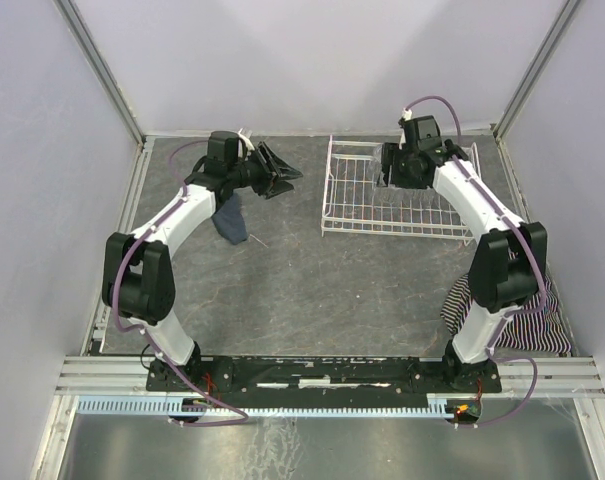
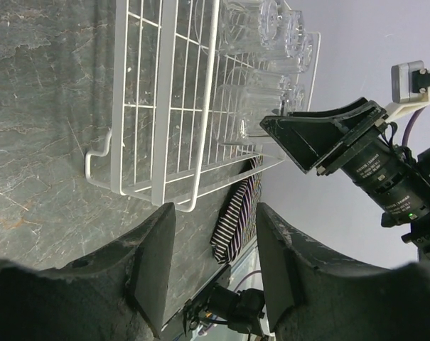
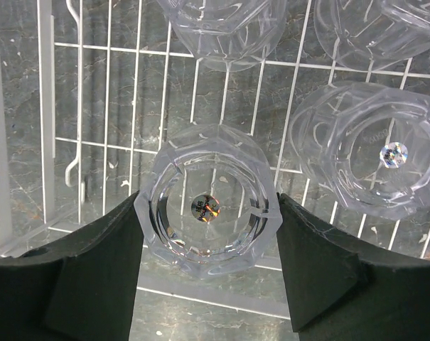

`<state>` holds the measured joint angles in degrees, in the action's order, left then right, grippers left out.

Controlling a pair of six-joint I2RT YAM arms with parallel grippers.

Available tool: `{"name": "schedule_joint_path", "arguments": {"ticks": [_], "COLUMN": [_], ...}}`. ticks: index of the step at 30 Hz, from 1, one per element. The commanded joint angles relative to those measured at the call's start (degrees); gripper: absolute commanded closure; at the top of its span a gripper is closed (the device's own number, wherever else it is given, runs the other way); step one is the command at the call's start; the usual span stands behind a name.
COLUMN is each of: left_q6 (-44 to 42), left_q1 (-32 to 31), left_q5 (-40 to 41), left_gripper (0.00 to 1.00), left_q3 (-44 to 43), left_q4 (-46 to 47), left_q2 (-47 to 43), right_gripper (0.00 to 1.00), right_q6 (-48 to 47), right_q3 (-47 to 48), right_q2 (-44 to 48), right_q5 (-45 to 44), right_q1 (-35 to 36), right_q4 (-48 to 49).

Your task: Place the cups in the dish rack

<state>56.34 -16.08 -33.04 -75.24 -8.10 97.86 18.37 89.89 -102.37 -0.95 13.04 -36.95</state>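
Note:
The white wire dish rack (image 1: 382,232) stands at the back right of the table. Several clear ribbed cups stand in it, seen in the left wrist view (image 2: 264,28). My right gripper (image 1: 397,170) reaches down into the rack. In the right wrist view my right gripper (image 3: 209,207) has its fingers against both sides of one cup (image 3: 211,234), which rests on the rack wires (image 3: 47,106). Other cups stand beside it (image 3: 374,160) and behind it (image 3: 222,28). My left gripper (image 1: 282,172) is open and empty, left of the rack, above the table.
A dark blue cloth (image 1: 232,220) lies under the left arm. A striped cloth (image 1: 522,320) lies at the right arm's base and also shows in the left wrist view (image 2: 236,220). Walls enclose the table at the back and on both sides.

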Motion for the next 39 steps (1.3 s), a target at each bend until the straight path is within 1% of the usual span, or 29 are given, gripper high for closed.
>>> {"name": "schedule_joint_path", "arguments": {"ticks": [1,13,20,23,24,25,29,31,32,36,39], "left_q6": [-3.5,-4.7,-5.1,-5.2,-5.2,-5.2,-5.3,-5.4,-5.5,-5.6,-5.8], "left_q1": [0.4,1.6,2.1,2.2,2.2,2.2,2.3,2.3,2.3,2.3,2.3], "left_q5": [-0.1,-0.3,-0.3,-0.3,-0.3,-0.4,-0.4,-0.4,-0.4,-0.4,-0.2], "left_gripper": [0.44,0.44,0.44,0.44,0.44,0.44,0.44,0.44,0.44,0.44,0.44], "left_q3": [-3.7,-5.9,-6.4,-6.3,-6.3,-6.3,-6.3,-6.2,-6.2,-6.1,-5.8], "left_q4": [-0.7,-2.6,-2.8,-2.9,-2.9,-2.9,-3.0,-3.0,-3.1,-3.1,-3.1], "left_q2": [-0.8,0.4,0.7,0.7,0.7,0.7,0.7,0.8,0.8,0.8,0.5], "right_gripper": [0.95,0.96,0.96,0.94,0.92,0.87,0.58,0.42,0.36,0.22,0.16], "right_q6": [-2.2,-3.9,-4.2,-4.3,-4.4,-4.6,-5.2,-5.4,-5.6,-6.0,-6.1], "right_q3": [4.2,7.8,10.3,11.0,11.1,11.3,11.1,10.7,10.5,9.2,8.8], "right_q2": [-1.6,-7.4,-9.7,-10.3,-10.4,-10.5,-10.3,-9.8,-9.6,-8.2,-7.7], "right_q5": [-3.5,-7.0,-7.6,-8.0,-8.1,-8.3,-9.2,-9.4,-9.4,-9.9,-10.8], "right_q1": [0.7,2.6,3.7,4.1,4.1,4.3,4.5,4.4,4.5,4.6,4.7], "right_q4": [3.6,3.4,2.6,2.1,1.9,1.6,1.1,1.0,1.1,1.7,1.8]}}
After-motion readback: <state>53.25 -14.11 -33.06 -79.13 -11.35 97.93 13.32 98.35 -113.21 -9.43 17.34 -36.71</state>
